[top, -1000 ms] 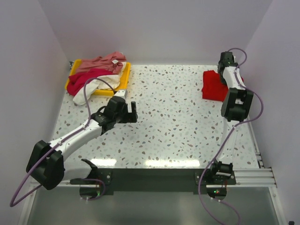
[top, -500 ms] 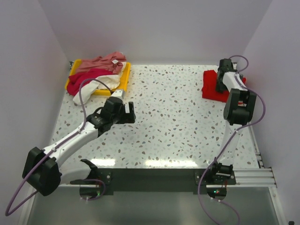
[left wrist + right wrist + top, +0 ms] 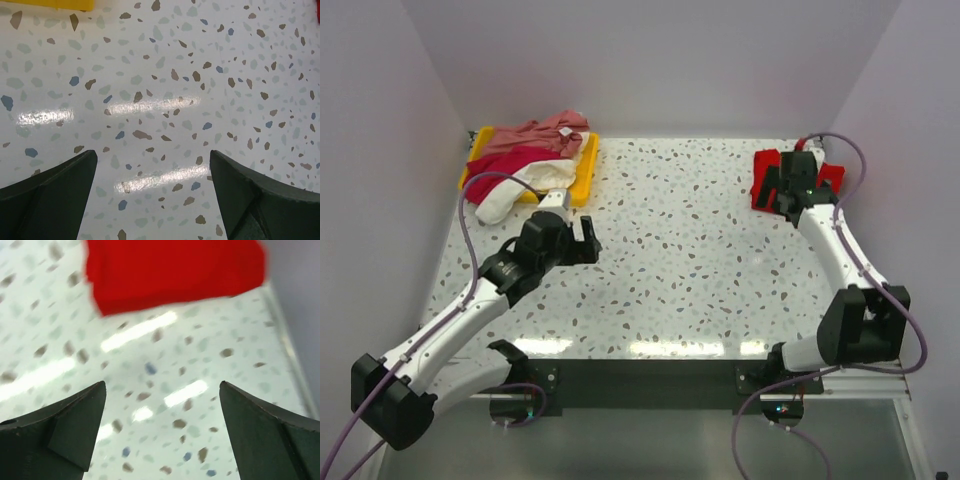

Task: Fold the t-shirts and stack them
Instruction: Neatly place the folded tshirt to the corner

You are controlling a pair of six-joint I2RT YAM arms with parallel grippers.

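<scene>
A bright red folded t-shirt point(image 3: 765, 170) lies at the far right of the table; in the right wrist view the red t-shirt point(image 3: 170, 270) fills the top. My right gripper point(image 3: 782, 192) hovers over its near edge, open and empty point(image 3: 162, 385), with speckled table between the jaws. At the far left, dusty pink point(image 3: 535, 133), crimson-magenta point(image 3: 500, 165) and cream-white point(image 3: 520, 192) t-shirts are heaped unfolded. My left gripper point(image 3: 588, 240) sits just in front of that heap, open over bare table point(image 3: 152, 155).
The heap rests on a shallow yellow tray point(image 3: 586, 165), whose edge point(image 3: 50, 4) shows at the top of the left wrist view. The cream shirt hangs over the tray's near rim. White walls enclose the speckled table point(image 3: 700, 250) at the left, back and right.
My right gripper has opened and let go of the red t-shirt, and its arm has risen and stretched out. The left arm has shifted left toward the tray.
</scene>
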